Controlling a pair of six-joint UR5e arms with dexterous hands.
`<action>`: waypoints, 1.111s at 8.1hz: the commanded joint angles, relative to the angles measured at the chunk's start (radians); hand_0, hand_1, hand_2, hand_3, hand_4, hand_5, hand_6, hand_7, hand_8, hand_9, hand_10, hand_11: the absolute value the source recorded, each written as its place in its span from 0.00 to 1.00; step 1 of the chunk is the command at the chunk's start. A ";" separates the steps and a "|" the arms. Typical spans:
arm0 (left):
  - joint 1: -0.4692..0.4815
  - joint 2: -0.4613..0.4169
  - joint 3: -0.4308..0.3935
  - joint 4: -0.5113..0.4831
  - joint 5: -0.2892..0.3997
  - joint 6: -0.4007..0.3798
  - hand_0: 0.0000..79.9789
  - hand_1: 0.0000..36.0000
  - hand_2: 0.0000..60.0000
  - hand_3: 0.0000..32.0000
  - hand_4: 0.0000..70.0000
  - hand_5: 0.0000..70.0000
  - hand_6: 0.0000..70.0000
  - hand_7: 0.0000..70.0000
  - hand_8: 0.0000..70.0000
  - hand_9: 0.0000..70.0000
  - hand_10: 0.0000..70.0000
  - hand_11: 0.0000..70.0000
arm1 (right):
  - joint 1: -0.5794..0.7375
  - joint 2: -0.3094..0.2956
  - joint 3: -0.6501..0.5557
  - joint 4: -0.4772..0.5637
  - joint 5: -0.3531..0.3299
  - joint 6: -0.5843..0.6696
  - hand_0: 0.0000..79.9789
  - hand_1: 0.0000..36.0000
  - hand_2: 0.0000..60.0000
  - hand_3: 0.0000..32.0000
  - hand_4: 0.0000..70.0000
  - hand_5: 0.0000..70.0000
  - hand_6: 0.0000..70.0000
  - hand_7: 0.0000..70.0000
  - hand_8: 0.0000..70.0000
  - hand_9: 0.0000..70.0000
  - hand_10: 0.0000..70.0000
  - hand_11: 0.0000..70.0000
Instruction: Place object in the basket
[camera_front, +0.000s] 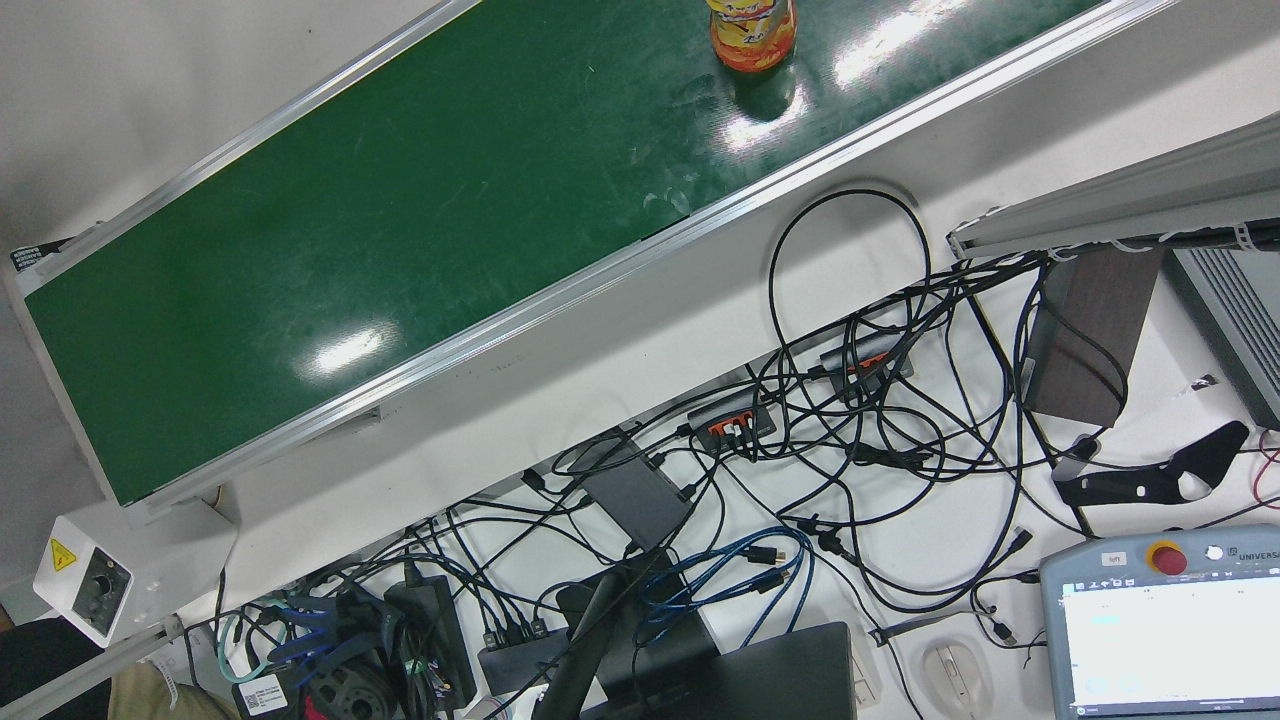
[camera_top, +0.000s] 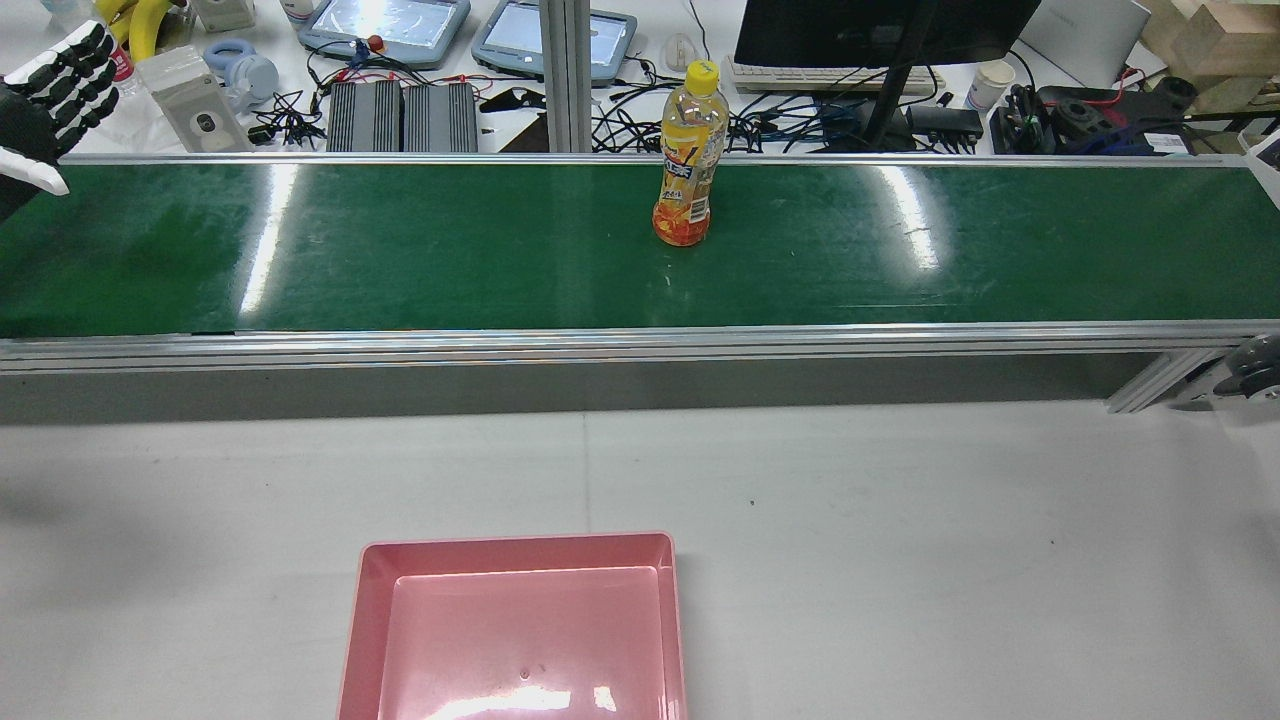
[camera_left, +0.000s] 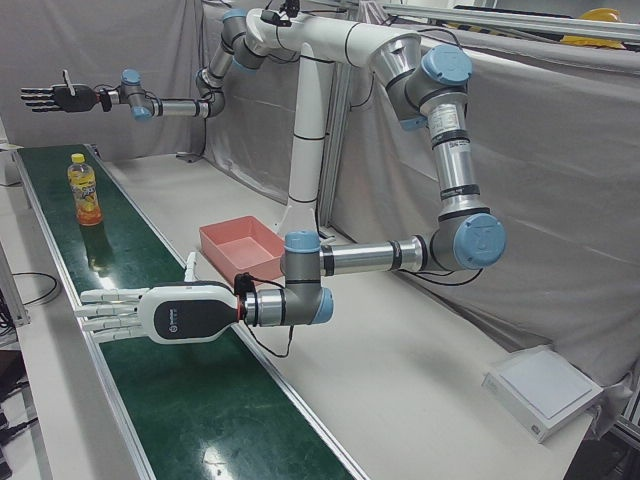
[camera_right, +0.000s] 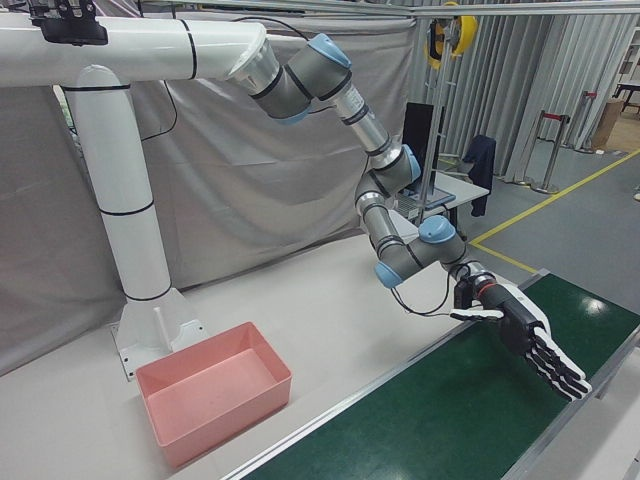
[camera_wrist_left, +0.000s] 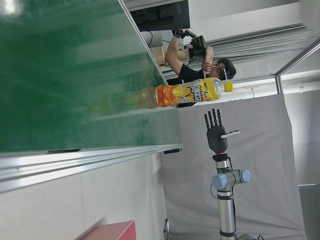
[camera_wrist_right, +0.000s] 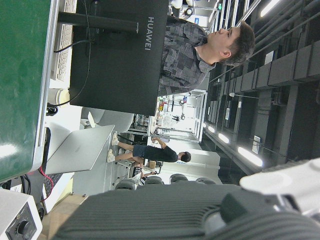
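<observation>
Left hand (camera_top: 40, 110), fingers spread wide and holding nothing, hangs over one end of the green belt (camera_top: 400, 250), and the bottle (camera_top: 690, 160) stands straight up at its 3 o'clock, well apart.

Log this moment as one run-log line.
bottle upright on green belt | pink basket empty | left hand open, clear of bottle | right hand open

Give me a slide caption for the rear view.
Bottle upright on the green belt, empty pink basket in front, left hand open at the edge.
</observation>
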 joint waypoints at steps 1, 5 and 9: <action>0.005 0.000 0.000 0.000 0.000 0.001 0.72 0.13 0.00 0.00 0.10 0.00 0.00 0.00 0.00 0.00 0.00 0.00 | 0.000 0.000 0.000 0.000 0.000 -0.001 0.00 0.00 0.00 0.00 0.00 0.00 0.00 0.00 0.00 0.00 0.00 0.00; 0.006 -0.017 -0.005 0.010 0.009 0.003 0.71 0.12 0.00 0.01 0.09 0.00 0.00 0.00 0.00 0.00 0.00 0.00 | 0.000 0.000 0.000 0.000 0.000 0.000 0.00 0.00 0.00 0.00 0.00 0.00 0.00 0.00 0.00 0.00 0.00 0.00; -0.014 0.006 0.002 0.012 0.006 0.007 0.70 0.11 0.00 0.02 0.09 0.00 0.00 0.00 0.00 0.00 0.00 0.00 | 0.000 0.000 0.001 0.000 0.000 0.000 0.00 0.00 0.00 0.00 0.00 0.00 0.00 0.00 0.00 0.00 0.00 0.00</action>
